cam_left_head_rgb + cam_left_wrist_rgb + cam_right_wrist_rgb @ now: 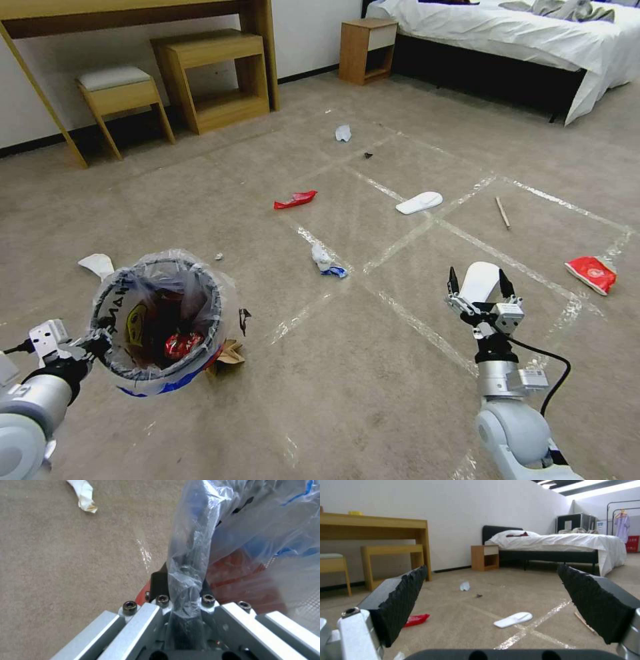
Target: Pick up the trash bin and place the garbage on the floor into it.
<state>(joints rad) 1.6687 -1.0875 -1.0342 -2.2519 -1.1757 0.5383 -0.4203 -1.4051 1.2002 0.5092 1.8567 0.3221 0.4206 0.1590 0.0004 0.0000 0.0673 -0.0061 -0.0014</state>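
My left gripper [100,341] is shut on the rim of the trash bin [212,303] and holds it above the carpet at the lower left. In the left wrist view the fingers [159,583] pinch the rim and the clear liner bag of the trash bin [240,580]. Red wrappers lie inside it. My right gripper [477,283] hangs open over a white slipper [481,277]. Garbage on the floor: a red wrapper [295,199], a second slipper [419,202], a wooden stick [502,212], another red wrapper [592,273], tissue wads [327,261], and cardboard [230,353] under the bin.
A desk with a stool [123,93] and a low shelf [217,77] stand against the far wall, a nightstand [365,50] and a bed [533,40] at the back right. Shiny tape lines [413,230] cross the carpet. A white scrap [98,264] lies left of the bin.
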